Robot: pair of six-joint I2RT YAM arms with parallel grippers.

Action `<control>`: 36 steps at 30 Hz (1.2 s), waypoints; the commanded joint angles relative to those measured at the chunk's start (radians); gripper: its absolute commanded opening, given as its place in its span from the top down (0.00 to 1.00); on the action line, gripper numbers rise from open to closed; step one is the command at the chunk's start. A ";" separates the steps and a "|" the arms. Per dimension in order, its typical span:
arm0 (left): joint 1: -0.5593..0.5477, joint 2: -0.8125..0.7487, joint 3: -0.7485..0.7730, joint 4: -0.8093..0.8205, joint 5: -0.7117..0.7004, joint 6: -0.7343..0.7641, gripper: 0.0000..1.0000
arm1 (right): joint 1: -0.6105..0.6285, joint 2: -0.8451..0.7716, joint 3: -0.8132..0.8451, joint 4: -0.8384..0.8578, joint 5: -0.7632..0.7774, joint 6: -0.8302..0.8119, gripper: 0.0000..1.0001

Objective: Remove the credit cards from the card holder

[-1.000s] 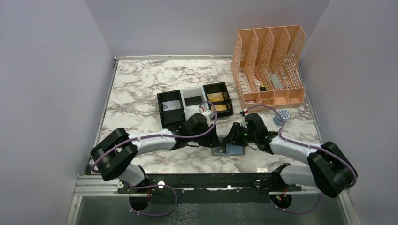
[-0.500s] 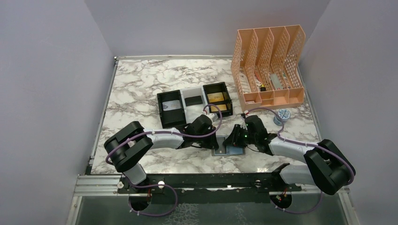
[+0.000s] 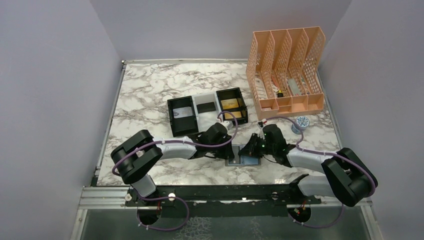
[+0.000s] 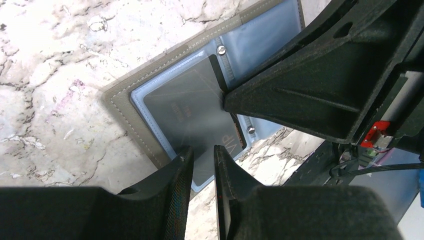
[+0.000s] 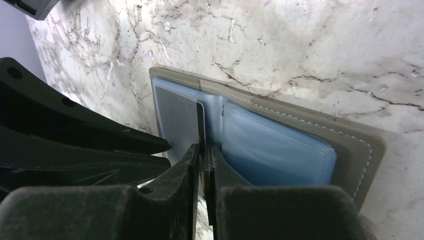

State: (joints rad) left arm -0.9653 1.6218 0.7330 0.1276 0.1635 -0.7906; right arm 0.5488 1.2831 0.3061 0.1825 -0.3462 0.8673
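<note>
**Card holder** (image 3: 248, 160): you have it lying open and flat on the marble table (image 3: 150, 95), between your two arms. The grey-taupe cover faces down and the blue-grey sleeves face up.

**Credit card** (image 4: 185, 112): dark and lettered "VIP". It sits in the clear sleeve of the holder's panel on the left arm's side. The card's edge nearest the holder's spine runs into the slit between the right gripper's fingers.

**Right gripper** (image 5: 201, 150): yours stands over the holder's spine. Its jaws are all but together, clamped on that card edge.

**Left gripper** (image 4: 202, 152): yours is at the outer edge of the holder's card panel, across the card from the right gripper. Its jaws are a narrow slit apart. The sleeve shows through the gap, and nothing is seen pinched between them.

**Holder's other panel**: stacked blue-grey clear sleeves inside the stitched taupe border.

**Tray** (image 3: 171, 116): black and white with three compartments, beyond the holder and to its left. A gold-yellow card (image 3: 230, 103) lies in the black compartment nearest the holder's right side.

**Mesh rack** (image 3: 287, 55): peach and upright, beyond the holder to its right and well apart from it.

**Small round item** (image 3: 301, 121): blue and white, right of the holder, between the holder and the rack.
</note>
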 commanded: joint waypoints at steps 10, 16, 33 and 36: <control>-0.018 0.019 -0.001 -0.115 -0.125 0.023 0.74 | -0.058 -0.048 -0.010 0.006 -0.061 -0.044 0.99; -0.019 0.022 0.006 -0.143 -0.147 0.033 0.73 | -0.115 -0.075 -0.018 -0.047 -0.105 -0.088 0.99; -0.022 -0.011 0.039 -0.168 -0.164 0.045 0.70 | -0.169 0.015 0.024 -0.112 -0.184 -0.167 0.99; -0.023 -0.053 0.061 -0.171 -0.166 0.052 0.67 | -0.168 -0.020 -0.014 -0.062 -0.162 -0.116 0.99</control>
State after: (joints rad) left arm -0.9859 1.6169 0.7650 0.0460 0.0582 -0.7681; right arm 0.3847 1.2873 0.3237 0.0990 -0.5159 0.7113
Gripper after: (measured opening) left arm 0.313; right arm 0.016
